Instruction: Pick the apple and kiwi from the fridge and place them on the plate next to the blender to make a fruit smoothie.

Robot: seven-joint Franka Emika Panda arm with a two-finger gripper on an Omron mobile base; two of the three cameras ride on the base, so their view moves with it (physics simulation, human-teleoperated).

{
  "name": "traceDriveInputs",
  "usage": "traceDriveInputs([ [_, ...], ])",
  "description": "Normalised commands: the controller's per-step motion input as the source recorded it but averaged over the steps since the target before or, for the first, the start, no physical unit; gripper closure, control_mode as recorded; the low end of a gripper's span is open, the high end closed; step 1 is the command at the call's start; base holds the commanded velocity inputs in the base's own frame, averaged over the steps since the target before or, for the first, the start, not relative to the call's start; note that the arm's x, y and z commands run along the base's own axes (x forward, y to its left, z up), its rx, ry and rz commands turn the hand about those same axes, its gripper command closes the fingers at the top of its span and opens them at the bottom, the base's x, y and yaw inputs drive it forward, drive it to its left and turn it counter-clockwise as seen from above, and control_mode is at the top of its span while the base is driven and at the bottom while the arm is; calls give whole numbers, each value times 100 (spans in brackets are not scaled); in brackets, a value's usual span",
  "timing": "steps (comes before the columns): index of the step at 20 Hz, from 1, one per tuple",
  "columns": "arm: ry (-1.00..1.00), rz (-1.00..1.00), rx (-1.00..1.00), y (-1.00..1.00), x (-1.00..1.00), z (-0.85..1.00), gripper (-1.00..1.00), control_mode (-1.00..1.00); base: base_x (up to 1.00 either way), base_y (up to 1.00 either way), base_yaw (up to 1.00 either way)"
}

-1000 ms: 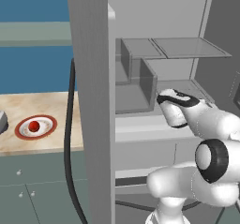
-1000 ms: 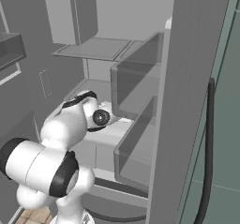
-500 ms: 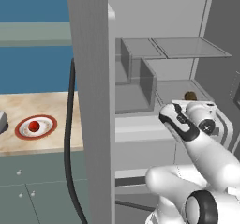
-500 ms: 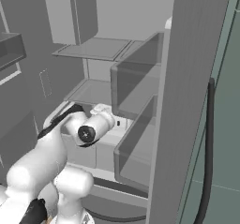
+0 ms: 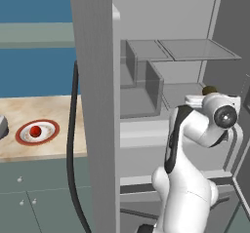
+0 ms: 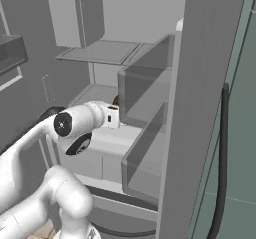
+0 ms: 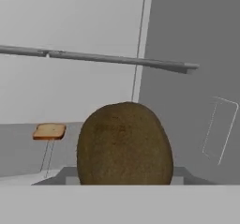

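Kiwi (image 7: pixel 124 144), the brown-olive fuzzy oval, stood inside the tall grey fridge (image 5: pixel 95 105) with its long axis upright in the hand view, right in front of the claw (image 5: pixel 194 99). The claw was gripping it. Red apple (image 5: pixel 35 131) sat on the red-rimmed plate (image 5: pixel 23 137) on the worktop (image 5: pixel 34 107).

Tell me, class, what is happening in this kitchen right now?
A white robot arm is reaching into the open fridge and holding the kiwi, which sits close in front of its hand in the hand view. The fingers have closed on the kiwi. The apple already lies on the red-rimmed plate on the counter to the left of the fridge. A tan, bun-like item sits farther back in the fridge.
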Motion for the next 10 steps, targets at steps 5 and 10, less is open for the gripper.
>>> traceDriveInputs([
  [5, 24, 1, 0, 16, -93, 77, 100, -100, 0, 0, 0],
  [10, 9, 9, 0, 71, -100, -24, 100, -100, 0, 0, 0],
])
